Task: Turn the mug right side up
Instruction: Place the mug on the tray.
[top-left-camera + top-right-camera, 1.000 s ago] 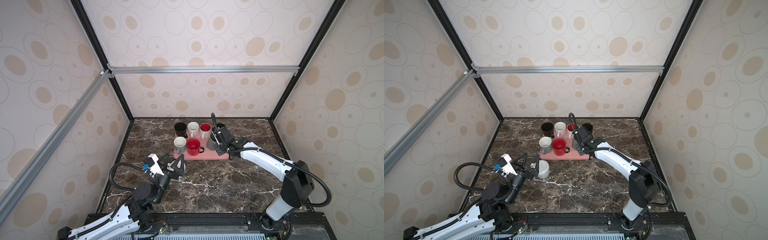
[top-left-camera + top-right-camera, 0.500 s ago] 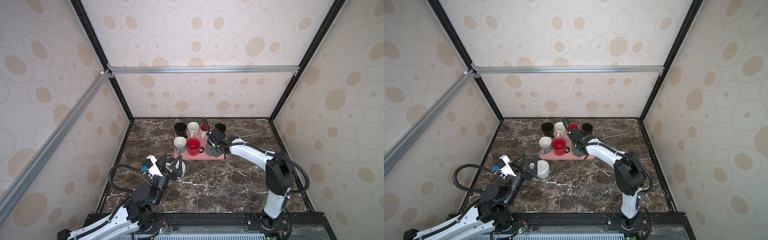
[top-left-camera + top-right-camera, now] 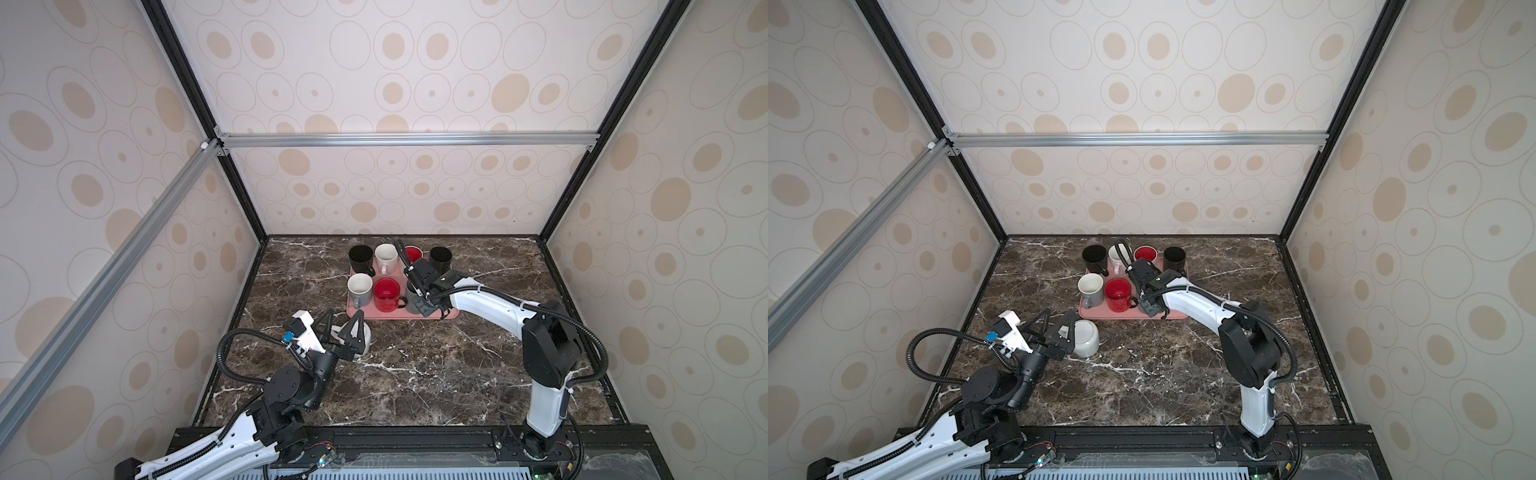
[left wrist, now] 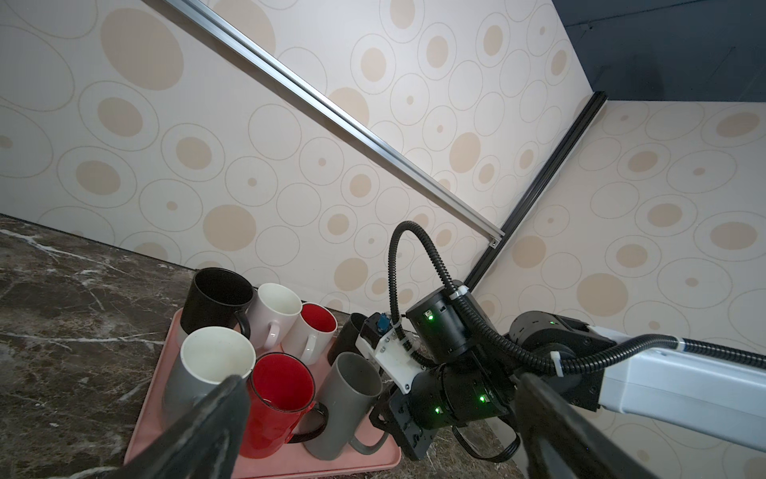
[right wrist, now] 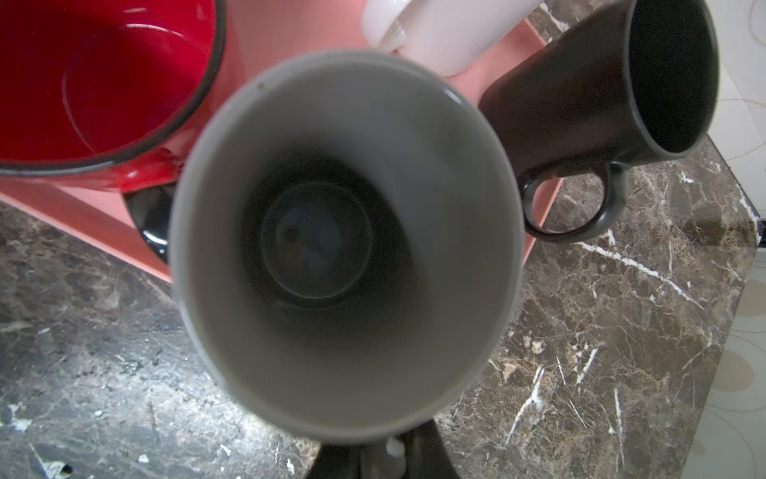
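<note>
Left fingers: the left gripper [image 3: 1059, 316], lower left of centre in both top views, has its fingers spread wide and holds nothing.
Task mug: the inverted white mug [image 3: 1087, 338] stands on the marble bench [image 3: 1163, 374]. It is just right of those fingers in the frame and lies between them and the pink tray [image 4: 143, 419], not on it.
Axis: vertical, with the foot ring up and the mouth on the bench. Its handle cannot be made out.
Fingers to mug: the left wrist view looks past its fingers to the tray and misses the mug. The mug therefore likely sits below and a little aside of the fingertips, so a reach downward and frame-right seems needed.
Nearer arm: left, plainly.
Right fingers: the right gripper [image 5: 375, 454] is at the tray's lower right corner in the top views. Its fingers are together, apparently pinched on the upright grey mug [image 4: 344, 410] at its handle side, though the contact itself is hidden.
Neighbours: the red mug [image 4: 282, 406] is just beside the grey one, with further mugs behind, all mouth-up.
Writing: none readable on mugs or tray.
</note>
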`<move>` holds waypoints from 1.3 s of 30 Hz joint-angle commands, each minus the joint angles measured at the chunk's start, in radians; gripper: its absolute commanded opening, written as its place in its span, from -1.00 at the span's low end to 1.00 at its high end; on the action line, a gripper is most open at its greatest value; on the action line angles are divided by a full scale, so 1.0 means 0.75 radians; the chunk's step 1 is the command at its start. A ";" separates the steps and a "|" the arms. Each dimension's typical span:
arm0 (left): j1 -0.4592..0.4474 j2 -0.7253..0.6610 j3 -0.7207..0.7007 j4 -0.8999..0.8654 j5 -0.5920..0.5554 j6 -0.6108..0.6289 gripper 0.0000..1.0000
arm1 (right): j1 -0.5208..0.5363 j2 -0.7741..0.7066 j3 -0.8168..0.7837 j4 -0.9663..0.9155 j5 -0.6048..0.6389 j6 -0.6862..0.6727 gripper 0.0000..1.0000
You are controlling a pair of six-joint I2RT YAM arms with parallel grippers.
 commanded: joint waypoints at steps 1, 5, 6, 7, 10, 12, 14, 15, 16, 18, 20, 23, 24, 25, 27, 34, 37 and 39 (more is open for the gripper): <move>0.004 -0.002 0.006 -0.006 -0.022 -0.003 0.99 | 0.011 0.003 0.060 0.022 0.059 0.025 -1.00; 0.004 0.000 0.006 -0.005 -0.024 -0.001 0.99 | 0.010 -0.001 0.037 0.039 0.089 0.034 -0.85; 0.003 0.000 0.008 -0.006 -0.022 -0.001 0.99 | 0.011 -0.002 0.036 0.041 0.097 0.036 -0.73; 0.004 0.002 0.008 -0.008 -0.020 0.001 0.99 | 0.012 -0.004 0.035 0.042 0.100 0.036 -0.63; 0.005 0.001 0.013 -0.017 -0.021 0.000 0.99 | 0.010 -0.023 0.020 0.062 0.088 0.038 -0.30; 0.003 0.001 0.013 -0.023 -0.024 -0.003 0.99 | 0.012 -0.045 0.011 0.080 0.080 0.044 -0.13; 0.005 0.000 0.014 -0.025 -0.025 -0.002 0.99 | 0.012 -0.077 -0.001 0.100 0.070 0.045 0.05; 0.003 -0.002 0.016 -0.028 -0.028 -0.003 0.99 | 0.011 -0.101 -0.011 0.112 0.065 0.050 0.15; 0.003 -0.002 0.018 -0.034 -0.030 -0.003 0.99 | 0.011 -0.123 -0.019 0.124 0.058 0.054 0.23; 0.004 -0.001 0.027 -0.049 -0.038 -0.003 0.99 | 0.012 -0.199 -0.057 0.163 0.036 0.068 0.34; 0.004 0.000 0.037 -0.065 -0.044 -0.001 0.99 | 0.011 -0.279 -0.101 0.210 0.000 0.090 0.43; 0.004 0.002 0.047 -0.094 -0.060 -0.001 0.99 | 0.013 -0.408 -0.190 0.278 -0.076 0.132 0.46; 0.005 0.002 0.053 -0.109 -0.067 -0.004 0.99 | 0.013 -0.453 -0.229 0.307 -0.115 0.140 0.46; 0.003 0.009 0.058 -0.127 -0.075 -0.010 0.99 | 0.012 -0.492 -0.266 0.332 -0.142 0.147 0.46; 0.005 0.024 0.078 -0.176 -0.097 -0.025 0.99 | 0.015 -0.569 -0.347 0.379 -0.174 0.179 0.46; 0.195 0.309 0.289 -0.623 0.101 -0.188 0.99 | 0.018 -0.745 -0.549 0.427 -0.295 0.269 0.47; 0.476 0.426 0.274 -0.645 0.481 -0.283 0.95 | 0.018 -0.773 -0.582 0.426 -0.297 0.275 0.47; 0.582 0.476 0.231 -0.595 0.603 -0.297 0.87 | 0.018 -0.788 -0.594 0.422 -0.302 0.274 0.47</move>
